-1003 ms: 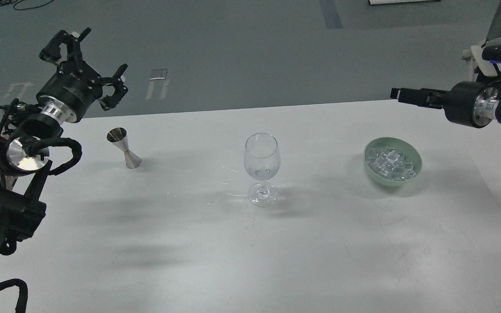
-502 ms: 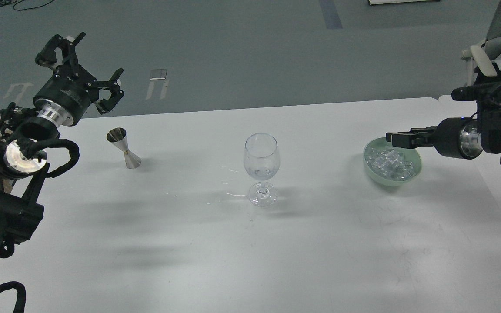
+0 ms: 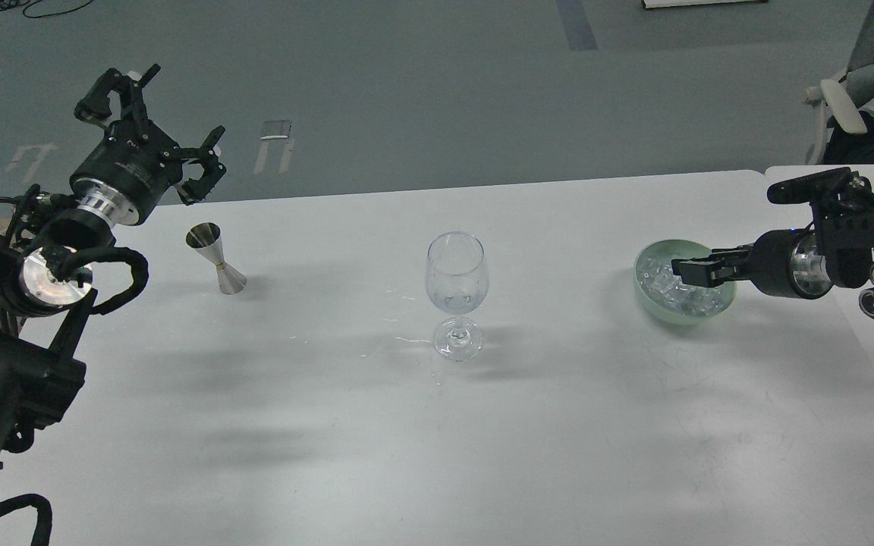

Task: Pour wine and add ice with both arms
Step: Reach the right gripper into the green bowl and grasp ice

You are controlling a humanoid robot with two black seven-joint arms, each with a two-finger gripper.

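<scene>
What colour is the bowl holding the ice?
Pale green bowl, seen best in the head view.

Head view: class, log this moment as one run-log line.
left gripper: open, raised beyond jigger | right gripper: over ice in bowl, state unclear | wine glass: upright, centre

- Even, cool overhead light; white table reads bright, floor beyond dimmer.
- Soft, diffuse shadows on the table — broad smears under both arms, a fainter one beside the wine glass.
- Small glare on the left arm's silver wrist disc.
- Focus sharp throughout; slight grain.
</scene>
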